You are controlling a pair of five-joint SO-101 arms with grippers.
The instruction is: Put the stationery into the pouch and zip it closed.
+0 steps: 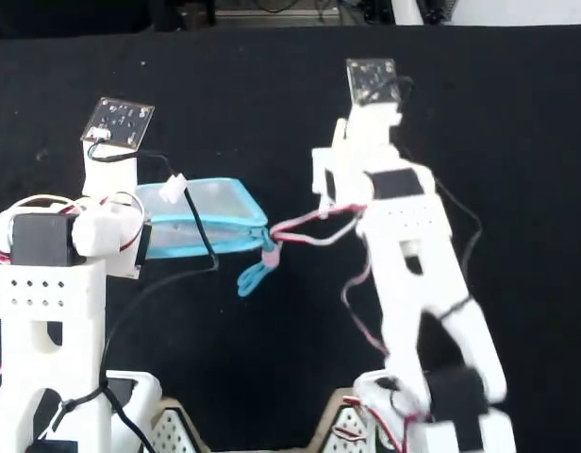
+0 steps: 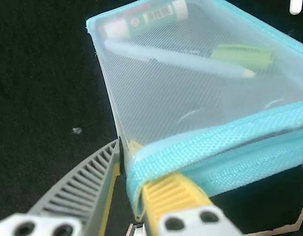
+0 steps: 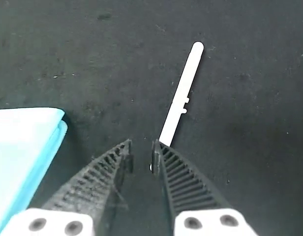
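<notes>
A translucent pouch (image 1: 210, 215) with teal trim lies between the arms. Through its mesh (image 2: 191, 93) I see a glue stick (image 2: 146, 18), a pale blue pen (image 2: 176, 56) and a green marker (image 2: 242, 55). My left gripper (image 2: 126, 147) is shut on the pouch's corner at the teal zipper edge (image 2: 215, 142), its yellow finger inside the pouch and its grey finger outside. My right gripper (image 3: 141, 150) hangs over the black mat beside the pouch's other end (image 3: 23, 147), slightly open with nothing between its fingers. A white pen (image 3: 183, 93) lies just past its fingertips.
A pink and blue loop on the zipper pull (image 1: 260, 266) trails from the pouch's right end. Cables hang off both arms. The table is covered with a black mat (image 1: 517, 142), with free room right of the right arm.
</notes>
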